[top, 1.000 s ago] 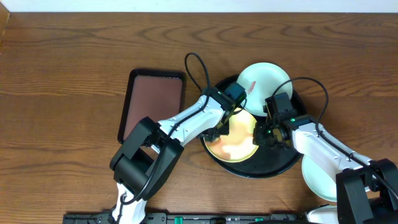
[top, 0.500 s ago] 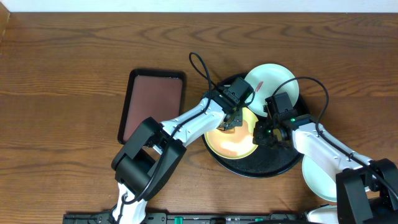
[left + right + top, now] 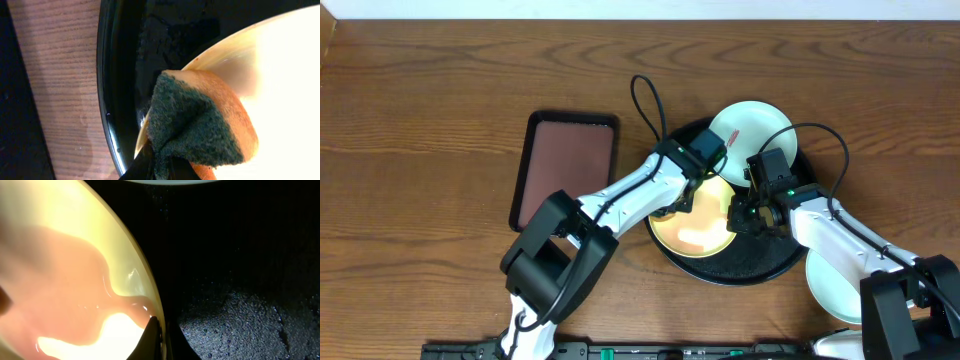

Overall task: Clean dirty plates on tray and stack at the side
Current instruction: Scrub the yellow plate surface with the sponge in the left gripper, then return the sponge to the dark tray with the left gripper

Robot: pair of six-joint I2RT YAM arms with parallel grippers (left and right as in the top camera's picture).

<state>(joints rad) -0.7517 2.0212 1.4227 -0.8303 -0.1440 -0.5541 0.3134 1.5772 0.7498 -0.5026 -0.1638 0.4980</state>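
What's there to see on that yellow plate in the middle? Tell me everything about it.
The yellow plate is small, round, shallow and glossy, pale yellow with a wet pinkish-orange film smeared across it. It sits inside the black tray. The right gripper pinches its right rim, while the left gripper presses a green-and-orange sponge onto its upper left edge.

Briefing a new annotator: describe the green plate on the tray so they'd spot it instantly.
Find the round black tray right of centre. The mint-green plate sits at its far edge; its neighbour is a yellow plate, and the other green plate lies outside.
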